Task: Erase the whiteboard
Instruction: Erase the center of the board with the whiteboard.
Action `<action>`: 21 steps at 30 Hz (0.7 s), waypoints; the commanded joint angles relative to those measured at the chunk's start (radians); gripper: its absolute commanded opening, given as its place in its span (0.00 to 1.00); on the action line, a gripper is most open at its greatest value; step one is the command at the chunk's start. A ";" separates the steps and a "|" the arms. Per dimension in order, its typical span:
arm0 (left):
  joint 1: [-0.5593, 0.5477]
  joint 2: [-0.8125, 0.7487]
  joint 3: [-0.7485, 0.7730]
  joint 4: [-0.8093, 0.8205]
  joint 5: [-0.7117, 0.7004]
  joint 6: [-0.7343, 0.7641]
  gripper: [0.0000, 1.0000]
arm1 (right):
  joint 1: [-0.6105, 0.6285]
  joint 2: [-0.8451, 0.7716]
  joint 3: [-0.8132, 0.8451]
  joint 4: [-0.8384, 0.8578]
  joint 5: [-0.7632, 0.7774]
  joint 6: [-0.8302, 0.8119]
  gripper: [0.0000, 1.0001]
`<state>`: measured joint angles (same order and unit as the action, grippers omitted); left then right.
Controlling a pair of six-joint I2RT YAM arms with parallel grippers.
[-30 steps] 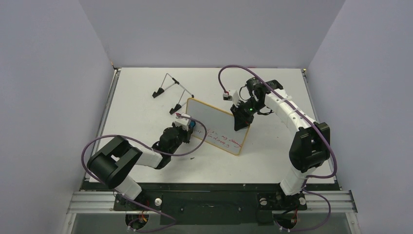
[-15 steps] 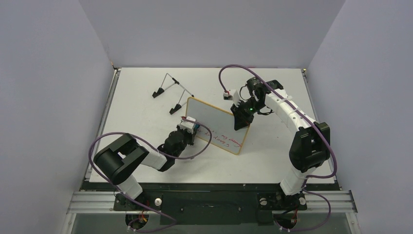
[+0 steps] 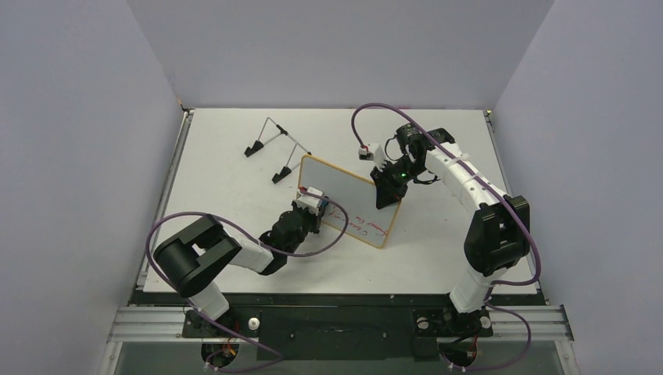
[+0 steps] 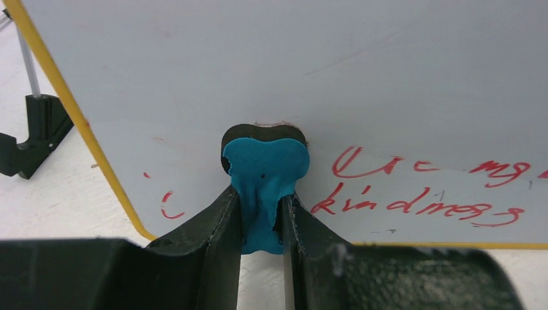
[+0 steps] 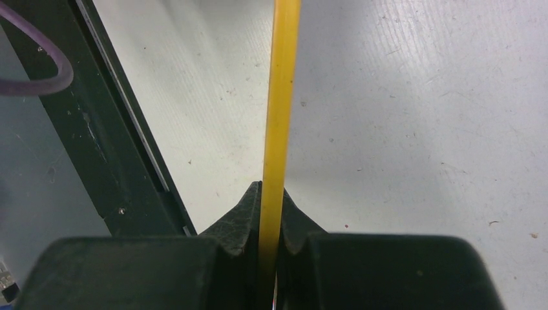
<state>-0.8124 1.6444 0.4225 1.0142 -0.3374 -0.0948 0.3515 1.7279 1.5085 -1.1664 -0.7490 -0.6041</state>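
While the blue eraser, pinched in the left end effector, is carried rightward across the frame's centre, the whiteboard is kept on edge there, its rim clamped by the right end effector; red writing is left to wipe.

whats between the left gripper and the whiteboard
A blue eraser, pinched by the left gripper and pressed against the whiteboard; the left wrist view shows it.
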 commanded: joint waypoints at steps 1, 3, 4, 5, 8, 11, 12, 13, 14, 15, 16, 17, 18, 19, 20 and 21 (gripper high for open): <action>-0.029 0.016 0.041 0.044 0.000 -0.012 0.00 | 0.022 0.005 -0.009 -0.032 -0.082 -0.039 0.00; -0.014 -0.001 0.030 0.028 -0.033 -0.030 0.00 | 0.021 0.005 -0.010 -0.032 -0.082 -0.039 0.00; 0.003 -0.010 0.028 -0.003 -0.050 -0.041 0.00 | 0.021 0.004 -0.010 -0.032 -0.082 -0.040 0.00; 0.026 -0.030 0.021 -0.019 -0.059 -0.064 0.00 | 0.021 0.004 -0.009 -0.032 -0.082 -0.040 0.00; 0.072 -0.063 0.000 -0.064 -0.067 -0.112 0.00 | 0.021 0.004 -0.009 -0.032 -0.084 -0.040 0.00; 0.094 -0.077 0.001 -0.103 -0.043 -0.127 0.00 | 0.021 0.006 -0.009 -0.032 -0.084 -0.040 0.00; 0.094 -0.075 0.005 -0.112 -0.035 -0.132 0.00 | 0.022 0.007 -0.008 -0.033 -0.085 -0.040 0.00; 0.089 -0.069 0.017 -0.122 -0.018 -0.135 0.00 | 0.022 0.008 -0.008 -0.032 -0.084 -0.040 0.00; 0.084 -0.062 0.027 -0.122 -0.011 -0.136 0.00 | 0.023 0.007 -0.008 -0.033 -0.083 -0.040 0.00; 0.068 -0.057 0.031 -0.115 -0.002 -0.132 0.00 | 0.023 0.006 -0.008 -0.033 -0.083 -0.039 0.00; 0.057 -0.048 0.039 -0.110 0.004 -0.119 0.00 | 0.023 0.006 -0.008 -0.033 -0.082 -0.039 0.00; 0.037 -0.044 0.043 -0.097 0.017 -0.113 0.00 | 0.022 0.006 -0.008 -0.033 -0.082 -0.039 0.00; 0.025 -0.038 0.051 -0.096 0.023 -0.097 0.00 | 0.022 0.006 -0.009 -0.032 -0.082 -0.039 0.00; 0.004 -0.035 0.056 -0.096 0.033 -0.091 0.00 | 0.022 0.007 -0.010 -0.033 -0.082 -0.039 0.00; -0.005 -0.030 0.068 -0.100 0.036 -0.083 0.00 | 0.023 0.008 -0.009 -0.033 -0.082 -0.039 0.00; -0.019 -0.027 0.073 -0.108 0.045 -0.081 0.00 | 0.023 0.008 -0.008 -0.032 -0.082 -0.040 0.00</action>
<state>-0.7734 1.5963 0.4316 0.9073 -0.3611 -0.1974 0.3511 1.7302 1.5078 -1.1625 -0.7547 -0.6010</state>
